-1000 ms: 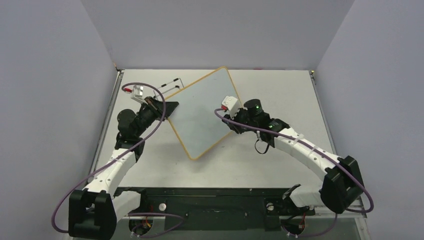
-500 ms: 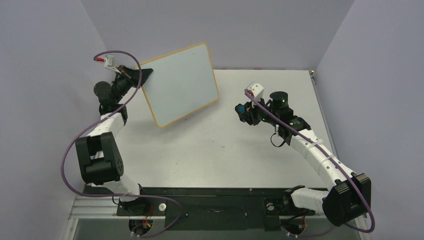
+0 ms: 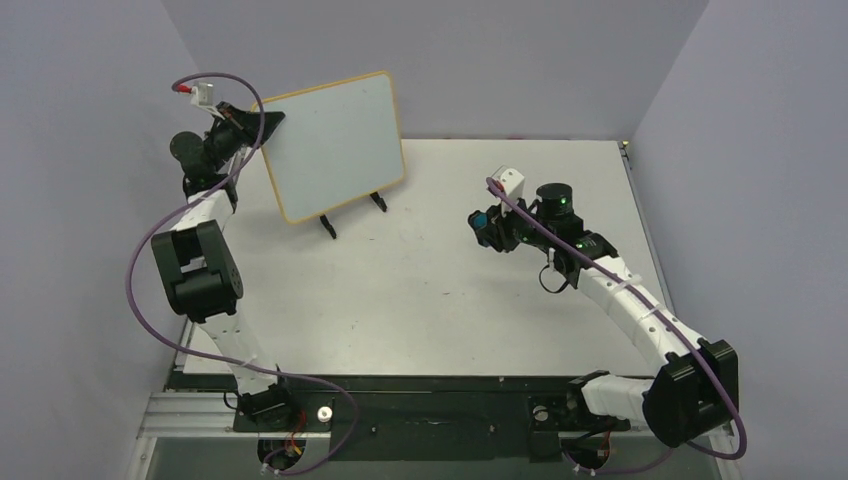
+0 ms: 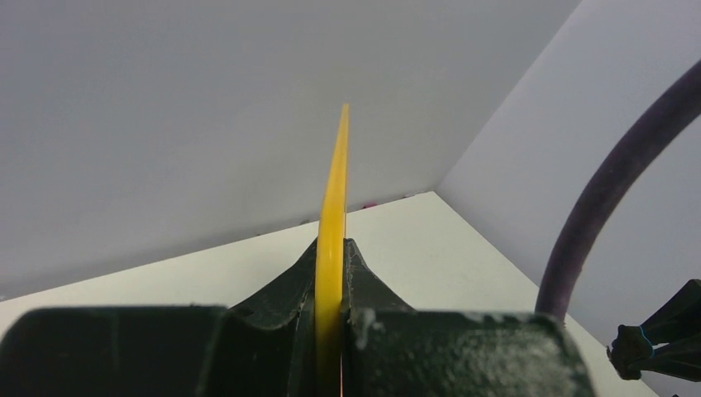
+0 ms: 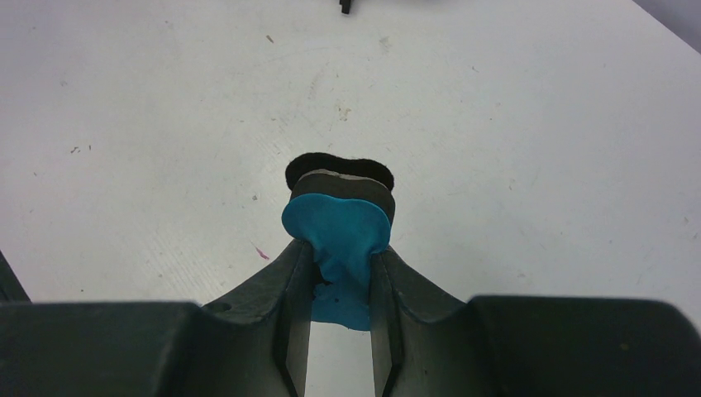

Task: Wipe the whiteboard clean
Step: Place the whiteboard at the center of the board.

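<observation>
The whiteboard (image 3: 335,145), white face with a thin tan-yellow frame and no writing visible, stands nearly upright at the back left over the black wire stand (image 3: 350,212). My left gripper (image 3: 262,125) is shut on its upper left edge; in the left wrist view the yellow frame (image 4: 334,215) runs edge-on between the jaws. My right gripper (image 3: 484,225) is shut on the blue eraser (image 5: 339,227), whose dark felt pad faces outward, held above the table right of centre and apart from the board.
The light grey table (image 3: 430,300) is enclosed by grey walls at the back and sides. The stand's feet rest on the table under the board. A small pink mark (image 5: 261,253) lies on the table below the right gripper.
The left arm has swung the whiteboard back left over the stand. The right gripper has pulled off the board to the right with the eraser.
</observation>
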